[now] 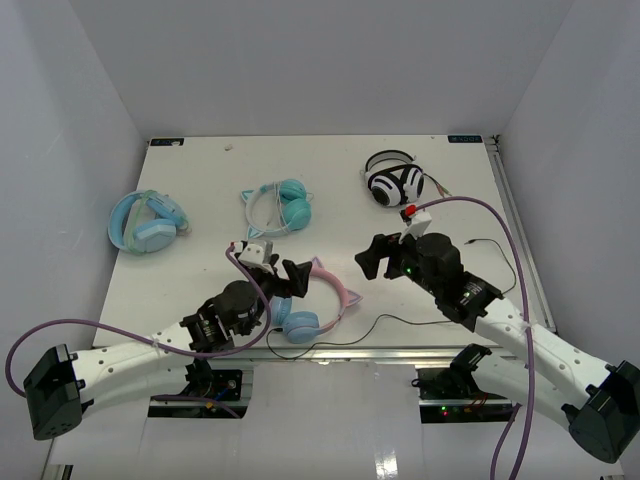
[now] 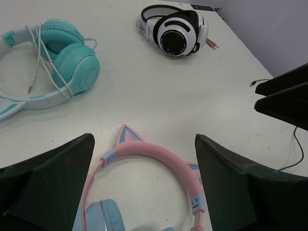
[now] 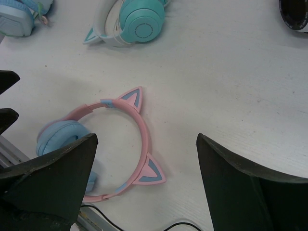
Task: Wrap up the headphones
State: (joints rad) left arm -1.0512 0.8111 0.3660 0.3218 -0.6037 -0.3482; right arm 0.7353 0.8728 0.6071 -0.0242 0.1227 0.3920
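Note:
The headphones (image 1: 335,290) lie flat near the table's front edge, with a pink cat-ear headband and light blue ear cups (image 1: 302,325). Their thin black cable (image 1: 400,320) trails loose to the right along the front edge. My left gripper (image 1: 288,277) is open and empty, hovering well above the table near the headband, which shows between its fingers in the left wrist view (image 2: 159,156). My right gripper (image 1: 378,258) is open and empty, a little to the right of the headband and above the table. The headphones also show in the right wrist view (image 3: 144,130).
A teal cat-ear pair (image 1: 280,207) with a white cable lies mid-table. A bulky light blue pair (image 1: 148,222) lies at the left. A black and white pair (image 1: 395,183) lies at the back right. White walls enclose the table on three sides.

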